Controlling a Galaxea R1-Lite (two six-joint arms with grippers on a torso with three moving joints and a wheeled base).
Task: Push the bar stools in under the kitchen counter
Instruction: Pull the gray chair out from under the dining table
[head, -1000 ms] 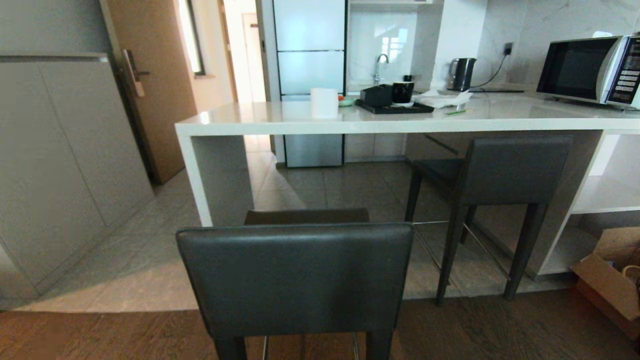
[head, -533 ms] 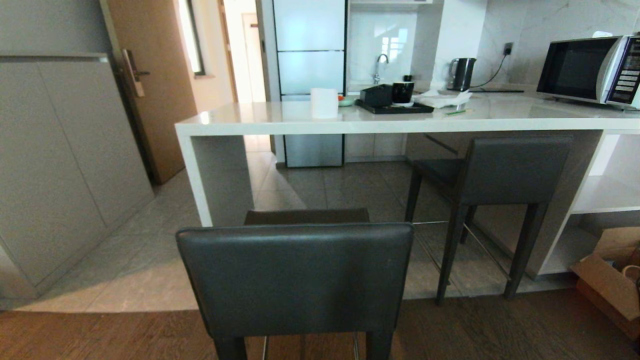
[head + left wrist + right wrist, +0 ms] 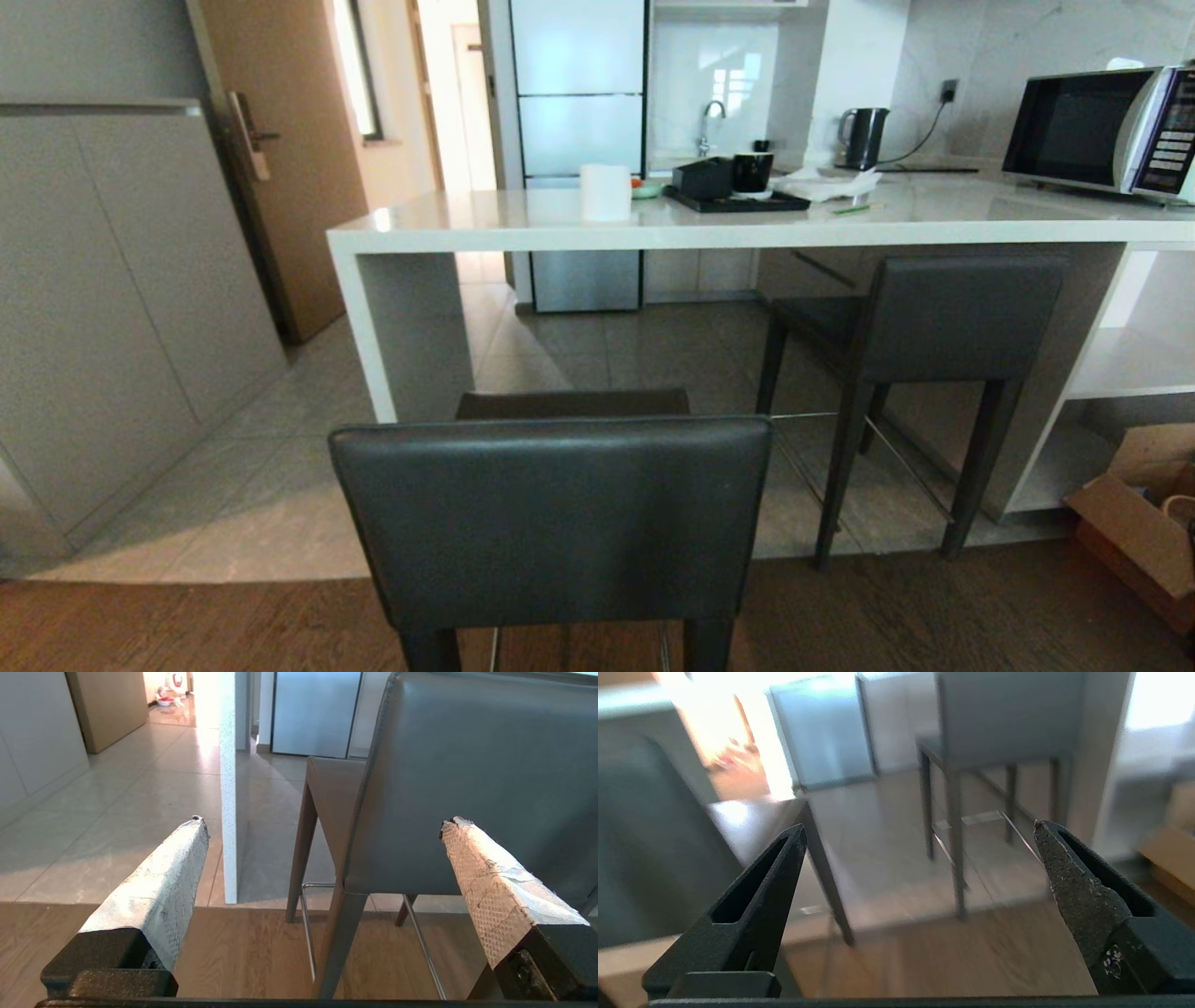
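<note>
Grey leather marked the near stool (image 3: 551, 518) at lower centre; the far stool (image 3: 934, 322) was tucked under the counter (image 3: 523, 229). Both grippers, left (image 3: 322, 826) and right (image 3: 920, 830), were held wide apart, empty.

We see nothing shift in the head view from a second ago to now. The near bar stool (image 3: 551, 523) and the far bar stool (image 3: 962, 317) do not change place against the kitchen counter (image 3: 560, 233). For the left gripper (image 3: 322, 826) and the right gripper (image 3: 920, 828), no earlier wrist pictures exist, so we can tell no change.
</note>
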